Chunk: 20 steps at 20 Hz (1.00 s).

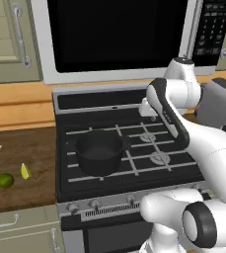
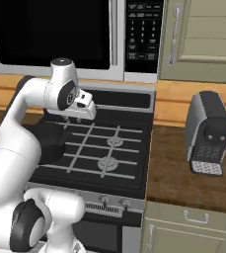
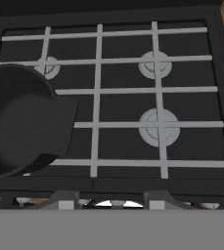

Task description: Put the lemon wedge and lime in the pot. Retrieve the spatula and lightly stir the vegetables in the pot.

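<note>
The white arm rises from its base, bends at a dark elbow and reaches forward, wrist turned so the hand points downward. The gripper (image 2: 66,124) hangs beneath the wrist, its two short dark fingers (image 2: 65,123) pointing down, nothing between them; how wide they stand apart cannot be told.

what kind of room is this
A rendered home kitchen, by the look of it: a gas stove with a pot on it, a microwave mounted above, and a coffee machine on the wooden counter.
</note>
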Tool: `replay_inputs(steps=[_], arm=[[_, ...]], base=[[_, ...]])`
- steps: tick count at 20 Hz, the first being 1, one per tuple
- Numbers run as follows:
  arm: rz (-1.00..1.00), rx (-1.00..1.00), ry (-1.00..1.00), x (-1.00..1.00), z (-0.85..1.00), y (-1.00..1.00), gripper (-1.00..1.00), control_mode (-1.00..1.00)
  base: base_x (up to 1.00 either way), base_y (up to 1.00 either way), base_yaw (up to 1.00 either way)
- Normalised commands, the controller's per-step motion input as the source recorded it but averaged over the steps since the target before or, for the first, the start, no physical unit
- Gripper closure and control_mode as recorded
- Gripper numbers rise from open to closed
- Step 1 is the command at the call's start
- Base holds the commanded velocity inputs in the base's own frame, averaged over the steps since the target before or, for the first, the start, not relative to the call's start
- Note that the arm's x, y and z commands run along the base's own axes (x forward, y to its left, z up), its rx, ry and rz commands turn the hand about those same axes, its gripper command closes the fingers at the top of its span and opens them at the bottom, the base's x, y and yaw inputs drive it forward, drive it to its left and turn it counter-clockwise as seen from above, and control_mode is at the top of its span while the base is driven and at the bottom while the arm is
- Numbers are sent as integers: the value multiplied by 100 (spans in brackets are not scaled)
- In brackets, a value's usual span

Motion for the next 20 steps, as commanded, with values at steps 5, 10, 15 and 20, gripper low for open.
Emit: replay_inputs(steps=[5, 10, 15, 20], arm=[[0, 0, 0, 0, 0, 0, -100, 100], [0, 0, 0, 0, 0, 0, -100, 100], [0, 0, 0, 0, 0, 0, -100, 100], [0, 0, 0, 0, 0, 0, -100, 100]], base=[[0, 51, 0], [2, 100, 0], [23, 84, 0], [4, 6, 0]])
